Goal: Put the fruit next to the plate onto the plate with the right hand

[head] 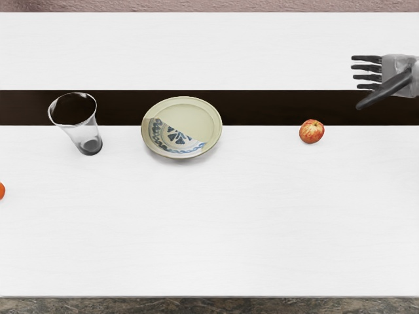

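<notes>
At the upper right edge of the frame the right hand (386, 77) hovers above the white counter (216, 229), its fingers spread wide, pointing left and holding nothing. The red-yellow apple (311, 131) sits on the counter below and left of the hand, well right of the patterned plate (196, 112) at centre. A clear glass (75, 122) stands tilted left of the plate, and an orange fruit (1, 191) peeks in at the left edge.

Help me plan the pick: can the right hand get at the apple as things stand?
Probably yes: the right hand, fingers spread, hovers up-right of the apple with nothing between them; the plate lies farther left.
</notes>
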Motion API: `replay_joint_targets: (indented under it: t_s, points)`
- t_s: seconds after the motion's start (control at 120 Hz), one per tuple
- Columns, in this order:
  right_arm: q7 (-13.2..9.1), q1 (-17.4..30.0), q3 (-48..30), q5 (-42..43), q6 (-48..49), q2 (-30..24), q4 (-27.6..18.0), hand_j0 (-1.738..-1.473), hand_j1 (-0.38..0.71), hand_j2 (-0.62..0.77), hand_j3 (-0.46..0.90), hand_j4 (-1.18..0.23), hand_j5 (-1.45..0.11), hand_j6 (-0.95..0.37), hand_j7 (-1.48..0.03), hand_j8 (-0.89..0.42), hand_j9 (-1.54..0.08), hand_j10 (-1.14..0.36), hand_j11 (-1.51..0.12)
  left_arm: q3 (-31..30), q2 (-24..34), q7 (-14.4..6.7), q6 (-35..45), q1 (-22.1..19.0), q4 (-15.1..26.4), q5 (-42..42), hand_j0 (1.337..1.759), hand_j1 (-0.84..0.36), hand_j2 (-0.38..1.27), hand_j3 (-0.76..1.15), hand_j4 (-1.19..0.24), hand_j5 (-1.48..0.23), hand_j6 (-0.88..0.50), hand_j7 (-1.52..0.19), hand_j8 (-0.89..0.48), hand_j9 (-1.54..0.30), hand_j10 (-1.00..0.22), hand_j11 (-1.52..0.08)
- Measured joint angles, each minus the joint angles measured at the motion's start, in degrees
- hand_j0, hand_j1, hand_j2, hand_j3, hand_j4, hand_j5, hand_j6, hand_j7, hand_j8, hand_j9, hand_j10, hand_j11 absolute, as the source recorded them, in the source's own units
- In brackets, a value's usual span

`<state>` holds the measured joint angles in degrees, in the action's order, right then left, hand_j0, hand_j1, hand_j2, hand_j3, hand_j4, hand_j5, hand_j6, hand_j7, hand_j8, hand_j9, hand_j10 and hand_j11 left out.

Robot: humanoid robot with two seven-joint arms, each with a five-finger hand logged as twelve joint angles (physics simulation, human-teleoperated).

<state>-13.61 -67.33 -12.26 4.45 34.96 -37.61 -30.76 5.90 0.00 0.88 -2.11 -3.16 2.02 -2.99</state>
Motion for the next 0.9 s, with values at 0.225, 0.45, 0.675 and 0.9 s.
replay_joint_targets:
  t_s: [0.225,0.45,0.675,0.9]
  points:
    - [-2.7,-1.9,0.1,15.1,0.0,1.7,-1.3,-1.658,-0.35,0.0,0.0,0.0,-0.02,0.0,0.0,0.0,0.0,0.0,0.0,0.0,0.0,0.0,0.0,0.0,0.0,0.0,1.658,0.33,0.0,0.0,-0.01,-0.02,-0.01,-0.02,-0.01,-0.02,-0.01,-0.02]
    - [-0.5,-0.7,0.4,47.2,-16.4,2.1,-22.6,-1.658,-0.31,-0.01,0.0,-0.03,-0.05,-0.04,-0.04,-0.03,-0.04,-0.03,-0.04,0.0,0.0,0.0,0.0,0.0,0.0,0.0,1.658,0.33,0.0,0.0,-0.01,-0.02,-0.01,-0.02,-0.01,-0.02,-0.01,-0.02]
    - [-0.4,5.5,0.8,53.5,-30.2,4.7,-26.3,-1.658,-0.27,-0.01,0.0,-0.07,-0.09,-0.07,-0.09,-0.07,-0.09,-0.07,-0.09,0.0,0.0,0.0,0.0,0.0,0.0,0.0,1.658,0.33,0.0,0.0,-0.01,-0.02,-0.01,-0.02,-0.01,-0.02,-0.01,-0.02]
    - [-0.4,8.8,0.8,54.2,-37.7,8.6,-26.4,-1.658,-0.12,-0.04,0.0,-0.2,-0.25,-0.2,-0.25,-0.2,-0.25,-0.2,-0.25,0.0,0.0,0.0,0.0,0.0,0.0,0.0,1.658,0.33,0.0,0.0,-0.01,-0.02,-0.01,-0.02,-0.01,-0.02,-0.01,-0.02]
